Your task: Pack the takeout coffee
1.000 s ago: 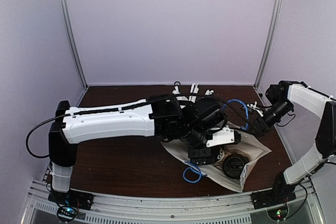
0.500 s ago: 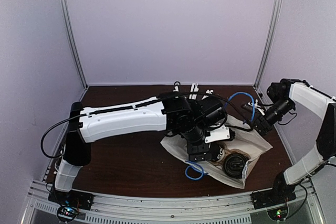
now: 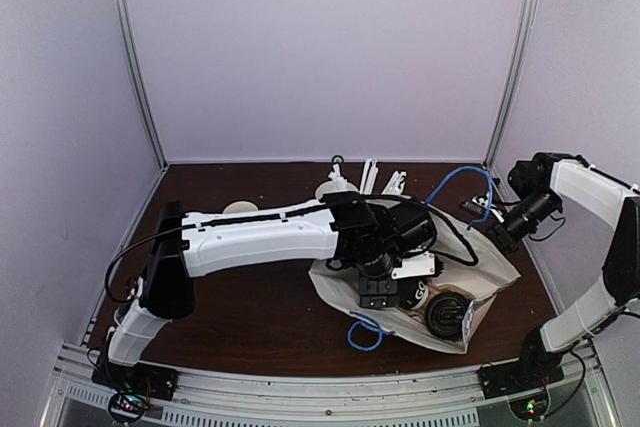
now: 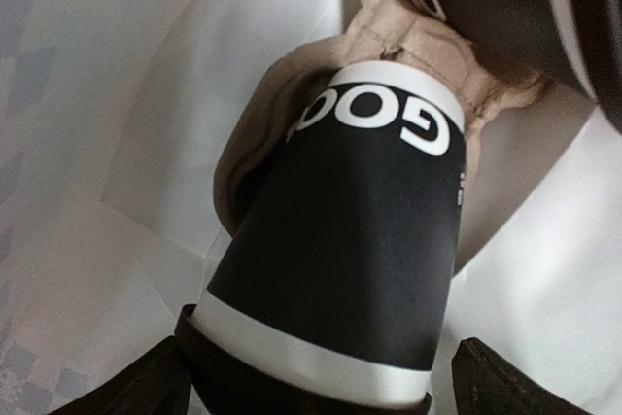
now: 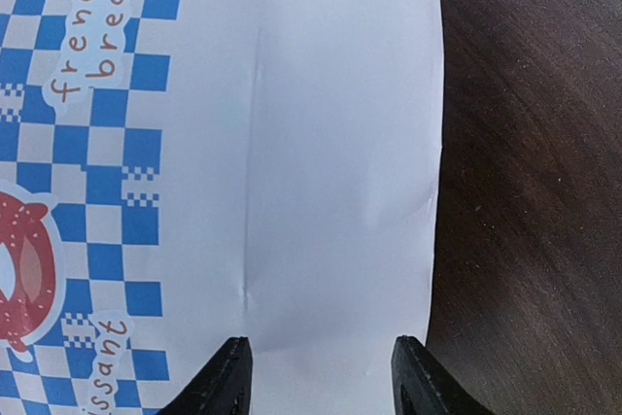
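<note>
The left gripper sits inside the mouth of the white paper bag, which stands upright on the brown table. Its fingers are spread wide to either side of one black cup, lid end toward the wrist camera. A sliver of white shows between the lid and the right-hand finger, so the cup is not clamped. The cup's base rests in a beige moulded holder. The second black cup sits just beside it in the bag, lid facing the opening. The right gripper is at the bag's far right edge, fingers apart over the blue-checked printed side. Contact with the paper cannot be determined. One blue handle arches up beside that gripper.
</note>
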Controlling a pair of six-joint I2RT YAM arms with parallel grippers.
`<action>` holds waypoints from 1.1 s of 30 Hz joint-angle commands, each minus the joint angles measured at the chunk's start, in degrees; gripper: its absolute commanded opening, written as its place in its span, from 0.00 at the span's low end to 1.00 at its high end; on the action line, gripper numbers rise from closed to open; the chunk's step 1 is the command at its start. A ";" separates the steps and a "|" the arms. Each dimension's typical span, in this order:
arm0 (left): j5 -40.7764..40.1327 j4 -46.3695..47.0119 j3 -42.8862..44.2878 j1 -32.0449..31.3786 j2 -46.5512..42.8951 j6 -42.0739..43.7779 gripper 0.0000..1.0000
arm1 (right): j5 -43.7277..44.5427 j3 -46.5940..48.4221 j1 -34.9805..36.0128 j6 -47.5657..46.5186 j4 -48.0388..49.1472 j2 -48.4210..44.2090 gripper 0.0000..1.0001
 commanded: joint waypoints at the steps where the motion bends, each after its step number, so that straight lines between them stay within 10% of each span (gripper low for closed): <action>1: -3.12 2.60 -0.59 0.24 1.39 2.90 0.97 | -2.10 -1.01 0.30 -0.95 -0.25 -0.55 0.53; 33: -10.97 4.07 -2.46 -4.59 -16.41 6.95 0.81 | -5.07 3.69 -1.02 0.10 0.28 7.62 0.52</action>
